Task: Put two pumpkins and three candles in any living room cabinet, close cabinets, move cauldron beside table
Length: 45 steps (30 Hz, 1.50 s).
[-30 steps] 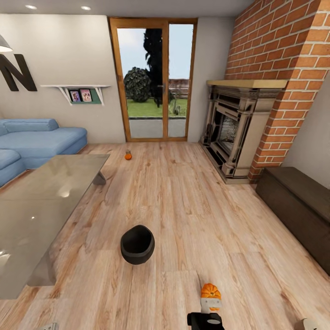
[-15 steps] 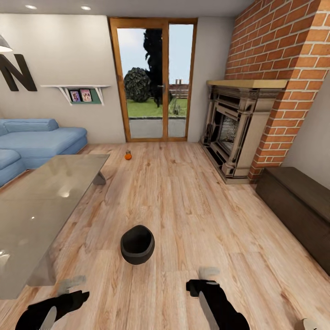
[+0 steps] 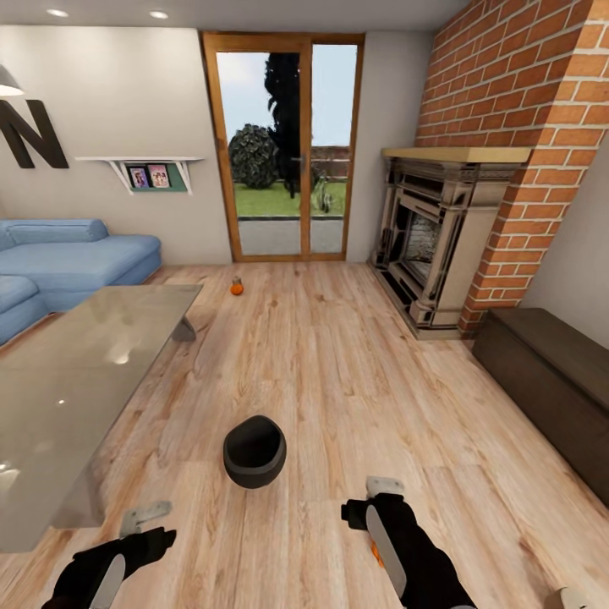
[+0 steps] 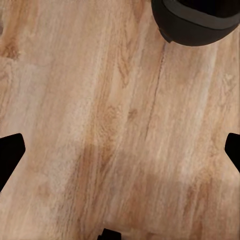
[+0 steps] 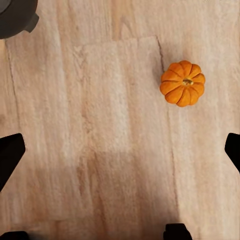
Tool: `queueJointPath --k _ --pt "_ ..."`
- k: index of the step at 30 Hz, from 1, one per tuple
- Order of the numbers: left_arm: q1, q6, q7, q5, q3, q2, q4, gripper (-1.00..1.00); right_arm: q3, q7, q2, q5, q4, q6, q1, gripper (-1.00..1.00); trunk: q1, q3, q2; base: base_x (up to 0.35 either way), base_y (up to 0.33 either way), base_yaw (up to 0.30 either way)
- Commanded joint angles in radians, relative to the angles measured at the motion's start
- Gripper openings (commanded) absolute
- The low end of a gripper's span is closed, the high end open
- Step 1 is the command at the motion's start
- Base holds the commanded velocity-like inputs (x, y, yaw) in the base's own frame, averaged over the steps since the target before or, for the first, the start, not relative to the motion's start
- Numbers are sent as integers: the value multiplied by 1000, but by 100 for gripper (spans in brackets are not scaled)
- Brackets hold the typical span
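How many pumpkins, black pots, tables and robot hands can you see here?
Pumpkins: 2, one by the door, one under the right arm
Cauldron: 1
Table: 1
Grippers: 2, left, right
Total: 6

Count: 2 pumpkins, one (image 3: 237, 288) on floor far by the glass door, one (image 5: 182, 83) on floor in R wrist view. 1 cauldron (image 3: 254, 452). 1 tabletop (image 3: 76, 381). 1 cabinet (image 3: 550, 381), 1 fireplace (image 3: 440, 245), 1 sofa (image 3: 68, 262). 2 tools: L (image 3: 145, 516), R (image 3: 384, 487). 2 pics on 1 wall shelf (image 3: 139, 161).
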Motion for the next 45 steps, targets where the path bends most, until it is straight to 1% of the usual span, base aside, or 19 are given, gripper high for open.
queueJointPath --k 1,9,17,19,30,36,37,39,45 --pt "0 0 0 0 0 0 0 100 2 0 0 0 0 -1 0 100 0 0 0 0 162 0" --pt "0 0 0 0 0 0 -1 100 6 1 0 0 2 -6 0 100 0 0 0 32 229 0" --pt "0 -3 0 0 -3 -2 -1 100 7 1 0 0 2 -9 1 100 0 0 0 18 60 0" --pt "0 -3 0 0 -3 -2 -1 100 9 1 0 0 3 -21 1 100 0 0 0 109 170 0" --pt "0 -3 2 0 -3 -2 0 100 21 1 0 0 5 -40 1 100 0 0 0 242 171 0" --pt "0 -6 1 -1 -5 -3 0 100 21 1 0 0 5 -41 1 100 0 0 0 237 -49 0" --pt "0 -5 0 -1 -7 -3 0 100 21 1 0 0 5 -41 1 100 0 0 0 208 -143 0" --pt "0 -6 -1 0 -27 -2 0 100 21 1 0 0 5 -40 1 100 0 0 0 61 -44 0" --pt "0 -6 -1 0 -38 -2 0 100 21 3 0 0 5 -40 1 100 0 0 0 30 -8 0"
